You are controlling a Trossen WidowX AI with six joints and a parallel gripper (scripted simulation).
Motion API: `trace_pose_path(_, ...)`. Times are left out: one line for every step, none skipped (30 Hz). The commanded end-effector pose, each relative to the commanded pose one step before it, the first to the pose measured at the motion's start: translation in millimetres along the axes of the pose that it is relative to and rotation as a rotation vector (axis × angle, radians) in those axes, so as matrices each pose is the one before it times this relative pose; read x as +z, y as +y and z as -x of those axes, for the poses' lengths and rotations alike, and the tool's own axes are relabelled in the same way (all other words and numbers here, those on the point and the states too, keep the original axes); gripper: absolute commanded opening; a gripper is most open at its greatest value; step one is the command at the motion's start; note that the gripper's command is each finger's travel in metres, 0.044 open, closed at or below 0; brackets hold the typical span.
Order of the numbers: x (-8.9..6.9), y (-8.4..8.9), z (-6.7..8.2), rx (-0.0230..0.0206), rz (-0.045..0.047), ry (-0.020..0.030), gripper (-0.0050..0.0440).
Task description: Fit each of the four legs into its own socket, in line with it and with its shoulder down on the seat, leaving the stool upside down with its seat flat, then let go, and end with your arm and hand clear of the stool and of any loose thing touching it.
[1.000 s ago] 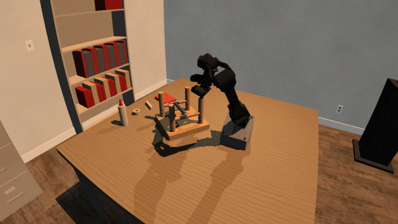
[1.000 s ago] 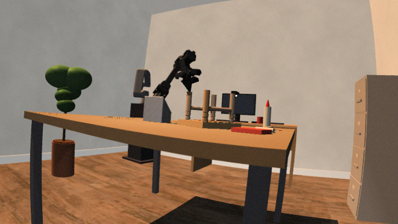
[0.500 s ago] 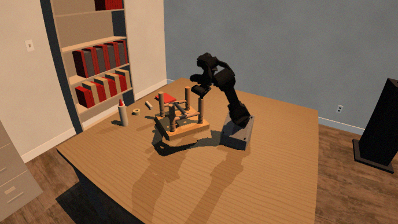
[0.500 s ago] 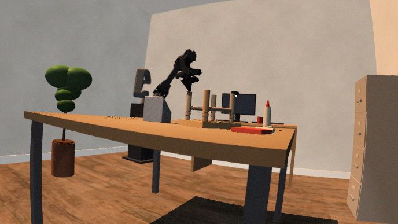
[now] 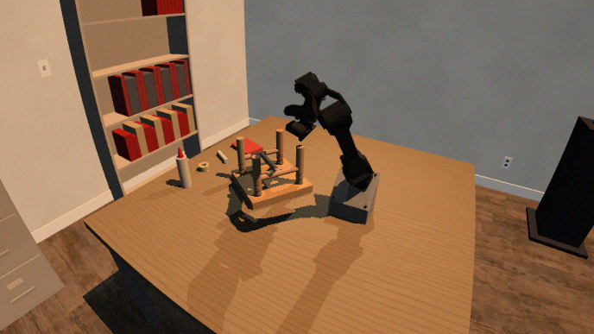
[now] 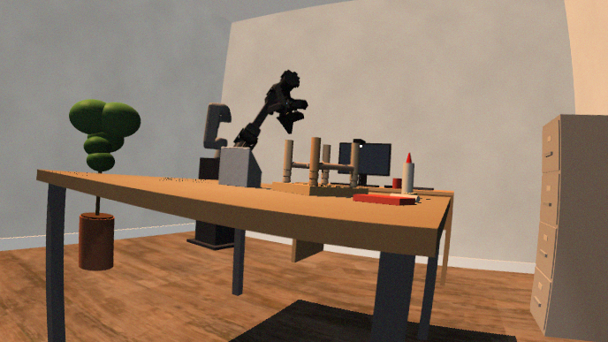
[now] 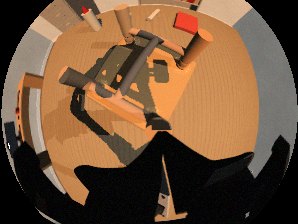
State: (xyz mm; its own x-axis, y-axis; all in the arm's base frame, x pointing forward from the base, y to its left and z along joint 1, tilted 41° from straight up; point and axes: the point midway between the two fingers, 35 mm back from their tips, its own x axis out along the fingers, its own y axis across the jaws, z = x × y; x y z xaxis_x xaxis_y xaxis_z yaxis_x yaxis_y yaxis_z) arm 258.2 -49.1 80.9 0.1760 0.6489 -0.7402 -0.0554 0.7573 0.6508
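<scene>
Gripper (empty, closed) hangs above four upright legs.

We count four legs standing on one seat, with what we read as two rungs and a crossbar between them. On the table: one red block, one glue bottle, one tape roll, one small peg. One arm, one bookshelf.

Stool inverted, four legs upright.
</scene>
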Motion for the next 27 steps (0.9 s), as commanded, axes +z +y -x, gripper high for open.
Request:
trace_pose_path(3.01,-0.26,5.88,-0.00679,0.00638,-0.00663,0.0000)
trace_pose_path(0.06,-0.01,0.26,-0.00010,-0.00004,-0.00019,0.0000)
trace_pose_path(-0.97,0.36,-4.24,0.00668,-0.00592,0.00648,0.0000)
trace_pose_path(5.72,0.01,0.92,-0.00056,0.00360,0.00025,0.0000)
trace_pose_path(9.50,0.11,1.35,-0.00082,0.00602,0.00038,0.0000)
trace_pose_path(11.41,0.26,1.31,-0.00081,0.00730,0.00041,0.0000)
trace_pose_path(11.33,0.40,0.97,-0.00061,0.00734,0.00035,0.0000)
trace_pose_path(11.24,0.54,0.63,-0.00041,0.00737,0.00030,0.0000)
trace_pose_path(10.45,0.64,0.27,-0.00020,0.00694,0.00024,0.0000)
trace_pose_path(9.32,0.69,-0.02,-0.00003,0.00628,0.00019,0.0000)
trace_pose_path(9.89,0.85,-0.27,0.00012,0.00675,0.00017,0.0000)
trace_pose_path(9.83,0.98,-0.55,0.00029,0.00681,0.00014,0.0000)
trace_pose_path(9.65,1.07,-1.16,0.00110,0.00600,0.00119,0.0000)
trace_pose_path(9.36,1.17,-1.72,0.00178,0.00526,0.00206,0.0000)
trace_pose_path(0.00,0.00,0.00,0.00000,0.00000,0.00000,0.0000)
trace_pose_path(0.00,0.00,0.00,0.00000,0.00000,0.00000,0.0000)
trace_pose_path(10.06,1.53,-0.75,-0.00041,0.00889,-0.00201,0.0000)
trace_pose_path(10.06,1.60,-1.40,0.00045,0.00815,-0.00088,0.0000)
trace_pose_path(9.93,1.77,-2.10,0.00126,0.00756,0.00003,0.0000)
trace_pose_path(9.72,1.92,-2.40,0.00147,0.00757,0.00001,0.0000)
trace_pose_path(4.34,0.88,-1.14,0.00070,0.00341,0.00000,0.0000)
trace_pose_path(7.83,1.69,-4.01,0.00386,0.00329,0.00423,0.0000)
trace_pose_path(9.53,2.44,-1.47,-0.00043,0.01092,-0.00422,0.0000)
trace_pose_path(8.92,2.40,-3.35,0.00214,0.00760,-0.00002,0.0000)
trace_pose_path(8.65,2.55,-3.62,0.00234,0.00760,-0.00002,0.0000)
trace_pose_path(8.37,2.69,-3.89,0.00254,0.00760,-0.00002,0.0000)
trace_pose_path(8.08,2.83,-4.14,0.00274,0.00760,-0.00001,0.0000)
